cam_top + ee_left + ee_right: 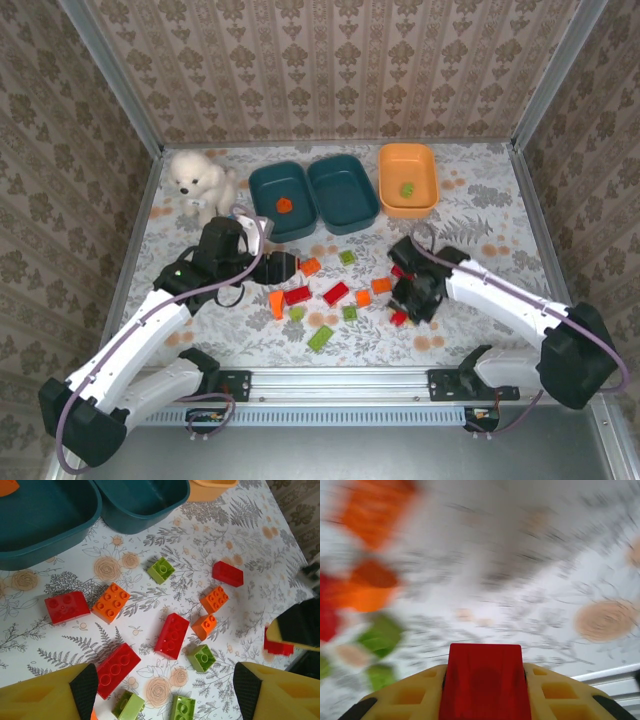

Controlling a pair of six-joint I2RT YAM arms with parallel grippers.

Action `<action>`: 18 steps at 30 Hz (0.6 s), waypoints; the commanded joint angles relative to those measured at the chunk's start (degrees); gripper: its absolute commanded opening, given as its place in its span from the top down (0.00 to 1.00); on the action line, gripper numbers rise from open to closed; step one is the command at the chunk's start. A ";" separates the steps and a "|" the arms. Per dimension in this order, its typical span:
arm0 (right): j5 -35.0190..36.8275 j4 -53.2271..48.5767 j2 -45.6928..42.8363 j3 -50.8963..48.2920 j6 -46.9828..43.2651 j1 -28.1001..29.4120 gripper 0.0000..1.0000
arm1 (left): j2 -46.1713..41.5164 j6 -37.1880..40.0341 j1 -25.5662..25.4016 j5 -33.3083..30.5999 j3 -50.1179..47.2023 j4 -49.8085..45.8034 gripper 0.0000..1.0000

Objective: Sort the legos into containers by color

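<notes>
Right pincer is clenched on a small red plastic brick, gripped btwn its yellow fingers. The bkgd in the wrist view is blurred, & the brick is clear of the floral-print tabletop. From above, this pincer sits at the right edge of the loose pile, w/ red showing at its tip.

Left pincer is released, jaws wide apart, hanging over the pile's left side w/o touching any brick.

Scattered plastic bricks lie on the tabletop btwn the two arms, a mix of red, orange & light green, mostly apart from each other.

Three trays stand in a row at the far edge:
- Left dark teal plastic tray holds one orange brick.
- Middle dark teal plastic tray sits right against it.
- Orange plastic tray, at the right end, holds one light green brick.

White plush dog sits just left of the trays.
</notes>
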 commanded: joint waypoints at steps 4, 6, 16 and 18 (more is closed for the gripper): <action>8.82 -2.70 18.97 28.53 -15.97 -0.55 0.72 | 5.16 -6.82 5.77 -0.84 6.90 3.05 0.25; 8.91 -1.54 25.60 36.55 -18.97 -1.45 0.72 | 7.37 -7.64 8.12 -1.35 8.62 3.36 0.25; 7.42 0.17 52.62 64.99 -27.37 -6.59 0.71 | 13.56 -8.48 11.64 -3.38 12.25 6.53 0.25; 6.73 -0.23 56.34 68.55 -27.99 -7.39 0.71 | 13.65 -8.49 11.72 -3.43 12.26 6.42 0.25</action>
